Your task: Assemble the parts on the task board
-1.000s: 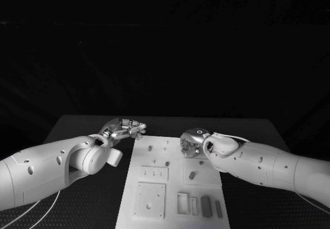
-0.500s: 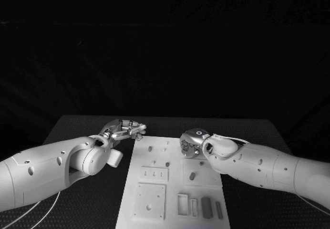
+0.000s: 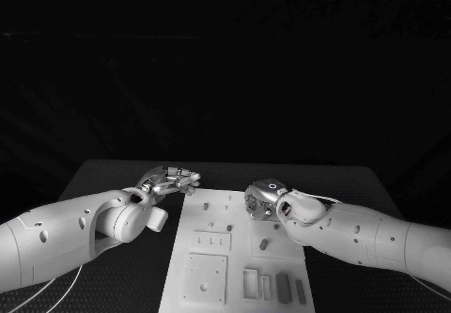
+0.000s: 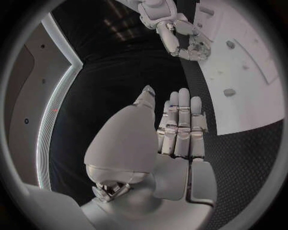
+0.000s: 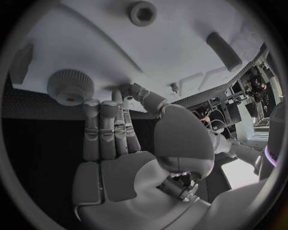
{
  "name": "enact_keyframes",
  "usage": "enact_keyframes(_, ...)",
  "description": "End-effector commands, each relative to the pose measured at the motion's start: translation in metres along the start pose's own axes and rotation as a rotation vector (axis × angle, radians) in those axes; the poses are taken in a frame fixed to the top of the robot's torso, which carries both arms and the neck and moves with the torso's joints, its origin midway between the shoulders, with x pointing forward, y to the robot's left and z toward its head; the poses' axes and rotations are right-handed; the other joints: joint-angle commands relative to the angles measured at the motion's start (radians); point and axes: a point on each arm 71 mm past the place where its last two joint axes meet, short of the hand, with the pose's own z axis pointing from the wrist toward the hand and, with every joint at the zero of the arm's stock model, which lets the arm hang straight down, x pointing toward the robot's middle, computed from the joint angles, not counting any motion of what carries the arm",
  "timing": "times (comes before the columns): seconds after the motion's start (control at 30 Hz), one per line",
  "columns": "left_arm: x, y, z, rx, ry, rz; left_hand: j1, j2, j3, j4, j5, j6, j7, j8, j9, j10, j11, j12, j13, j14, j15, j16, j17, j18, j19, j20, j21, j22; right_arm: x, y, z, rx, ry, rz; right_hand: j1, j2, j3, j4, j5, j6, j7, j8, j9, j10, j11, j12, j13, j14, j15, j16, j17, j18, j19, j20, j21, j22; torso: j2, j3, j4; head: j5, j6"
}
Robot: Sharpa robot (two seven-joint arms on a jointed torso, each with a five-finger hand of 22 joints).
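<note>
Now the task board lies flat on the black worktop, between the two arms. Small parts sit on it, some standing in holes and some lying in little trays at the end nearest the robot.

The right hand is over the far end of the board. In the right wrist view its fingers are straight and side by side, and they hold a small ridged part against the thumb. A round ridged knob sits just beyond the fingertips, near them. I cannot tell if they touch it. A short peg and a small round part with a hole lie farther out on the board.

The left hand is off the board, just beside its far left corner. Its fingers look straight and together too, with nothing in them.

I think the step now is lifting and moving the part already gripped. To do it well, the right hand should move slowly, keep its fingers on the part and squeeze gently so it does not roll away. The left hand could stay near the board edge, ready to steady it.
</note>
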Motion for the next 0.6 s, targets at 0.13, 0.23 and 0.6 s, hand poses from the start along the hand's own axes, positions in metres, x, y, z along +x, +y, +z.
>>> enact_keyframes(0.13, 0.002, -0.001, 0.000, 0.007, 0.013, -0.008, 0.009, 0.003, -0.005, 0.004, 0.000, 0.001, 0.007, -0.006, 0.001, 0.004, 0.001, -0.004, 0.002, 0.005, -0.001, -0.004, 0.002, -0.001, 0.001, -0.009, -0.005, 0.001, -0.009, 0.006, 0.003, 0.008, -0.100, -0.008, 0.012, 0.006, 0.009, 0.000, 0.006, 0.011, 0.000, 0.007, 0.002, 0.014, -0.004, 0.001, 0.028, 0.003, -0.006, 0.005, -0.003, 0.069, 0.005, -0.007, 0.007, 0.019, 0.002, -0.0005, 0.0004, 0.003, 0.006)
enact_keyframes(0.23, 0.003, -0.001, 0.001, 0.007, 0.015, -0.009, 0.009, 0.003, -0.005, 0.004, 0.000, 0.001, 0.007, -0.006, 0.001, 0.004, 0.001, -0.004, 0.002, 0.005, -0.001, -0.004, 0.002, -0.001, 0.001, -0.009, -0.005, 0.001, -0.011, 0.013, 0.006, -0.006, -0.119, -0.013, 0.012, 0.006, 0.009, 0.000, 0.006, 0.011, 0.000, 0.007, 0.002, 0.014, -0.004, 0.001, 0.028, 0.003, -0.006, 0.005, -0.003, 0.069, 0.005, -0.007, 0.007, 0.019, 0.003, -0.0007, 0.0016, 0.001, 0.010)
enact_keyframes(0.6, 0.004, -0.001, 0.003, 0.008, 0.017, -0.010, 0.009, 0.003, -0.006, 0.004, 0.000, 0.000, 0.007, -0.006, 0.001, 0.004, 0.001, -0.004, 0.002, 0.005, 0.000, -0.004, 0.002, -0.001, 0.001, -0.009, -0.005, 0.001, -0.019, 0.027, 0.016, -0.027, -0.159, -0.020, 0.014, -0.003, 0.018, 0.004, 0.003, 0.016, -0.001, 0.007, 0.004, 0.017, -0.005, 0.000, 0.032, 0.005, -0.007, 0.009, -0.005, 0.069, 0.008, -0.007, 0.012, 0.018, 0.005, -0.0020, 0.0052, 0.006, 0.015)
